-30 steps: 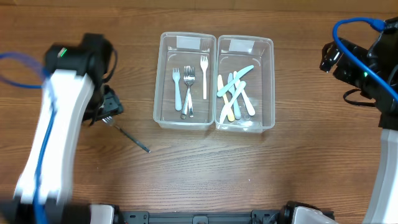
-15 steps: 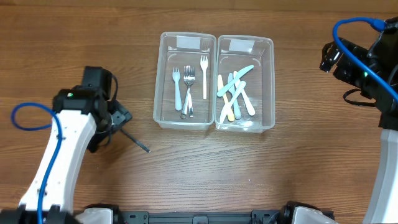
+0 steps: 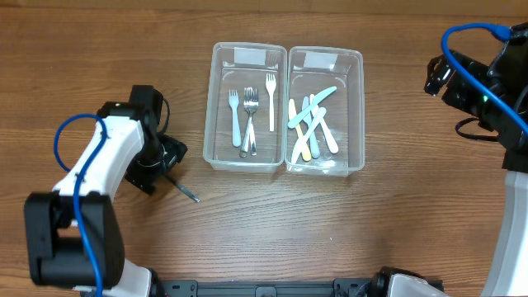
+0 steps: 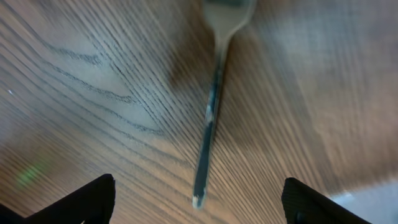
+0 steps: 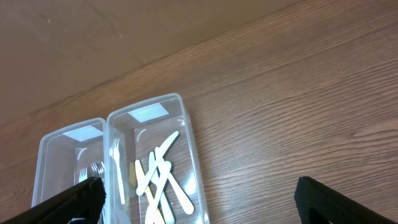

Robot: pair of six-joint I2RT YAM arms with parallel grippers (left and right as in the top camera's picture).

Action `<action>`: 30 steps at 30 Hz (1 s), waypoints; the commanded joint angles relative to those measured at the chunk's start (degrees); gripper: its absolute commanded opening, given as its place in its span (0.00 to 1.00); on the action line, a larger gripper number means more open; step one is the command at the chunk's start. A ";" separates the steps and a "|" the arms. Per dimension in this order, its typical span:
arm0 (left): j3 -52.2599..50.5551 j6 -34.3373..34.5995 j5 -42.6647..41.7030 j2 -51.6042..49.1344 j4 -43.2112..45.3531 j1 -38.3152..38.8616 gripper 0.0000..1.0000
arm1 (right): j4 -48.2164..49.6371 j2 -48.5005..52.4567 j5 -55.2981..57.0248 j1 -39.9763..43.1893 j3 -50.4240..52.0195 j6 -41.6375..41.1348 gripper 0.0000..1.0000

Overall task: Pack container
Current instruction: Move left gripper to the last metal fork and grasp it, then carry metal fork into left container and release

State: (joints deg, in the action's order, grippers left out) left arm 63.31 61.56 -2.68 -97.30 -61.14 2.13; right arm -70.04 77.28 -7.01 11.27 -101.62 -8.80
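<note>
Wooden table: holds the loose fork and two clear tubs.
Fork: flat on the wood, left of the left container.
Left gripper: spread, astride the handle, not pinching it.
Right gripper: spread wide, empty.

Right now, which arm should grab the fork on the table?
Left. The left gripper hangs open right over the fork, a finger on each side. The right gripper is far off, past the boxes.
</note>
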 commanded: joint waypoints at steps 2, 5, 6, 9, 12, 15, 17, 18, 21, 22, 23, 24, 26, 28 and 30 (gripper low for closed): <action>0.37 3.19 -0.96 -4.39 0.20 -0.26 0.82 | 0.24 -0.20 0.81 0.11 -0.35 -0.15 1.00; 0.37 2.47 0.09 -6.08 0.46 -0.28 0.81 | 0.24 -0.20 0.81 0.11 -0.35 -0.15 1.00; 0.37 1.70 0.79 -6.54 0.72 -0.28 0.82 | 0.24 -0.20 0.81 0.11 -0.35 -0.15 1.00; 0.17 -1.49 1.38 -7.58 2.56 -0.28 0.82 | 0.24 -0.20 0.81 0.11 -0.35 -0.15 1.00; 0.09 -2.47 1.90 -8.33 3.41 -0.28 0.81 | 0.24 -0.20 0.81 0.11 -0.35 -0.15 1.00; 0.09 -3.65 2.05 -8.94 4.35 -0.28 0.77 | 0.24 -0.20 0.81 0.11 -0.35 -0.15 1.00; 0.09 -3.80 3.54 -9.60 4.66 -0.28 0.71 | 0.24 -0.20 0.81 0.11 -0.35 -0.15 1.00; 0.09 -3.82 3.91 -9.86 4.63 -0.28 0.69 | 0.24 -0.20 0.81 0.11 -0.35 -0.15 1.00; 0.07 -4.31 4.59 -11.02 4.66 -0.28 0.69 | 0.24 -0.20 0.81 0.11 -0.35 -0.15 1.00; 0.07 -4.59 4.61 -11.43 4.63 -0.28 0.69 | 0.24 -0.20 0.81 0.11 -0.35 -0.17 1.00; 0.07 -4.74 4.59 -11.98 4.66 -0.28 0.69 | 0.24 -0.20 0.81 0.11 -0.35 -0.17 1.00; 0.07 -4.83 4.59 -12.35 4.66 -0.28 0.69 | 0.24 -0.20 0.81 0.11 -0.35 -0.15 1.00; 0.07 -4.85 4.59 -13.55 4.66 -0.28 0.64 | 0.24 -0.20 0.81 0.11 -0.35 -0.15 1.00; 0.07 -4.94 4.59 -14.82 4.66 -0.28 0.57 | 0.24 -0.20 0.81 0.11 -0.35 -0.15 1.00; 0.07 -5.27 4.59 -16.22 4.70 -0.28 0.46 | 0.24 -0.20 0.81 0.11 -0.35 -0.15 1.00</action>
State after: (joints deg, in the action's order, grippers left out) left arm 64.64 57.21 -0.40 -107.98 -56.97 2.15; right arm -70.08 77.28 -7.01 11.25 -101.62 -8.80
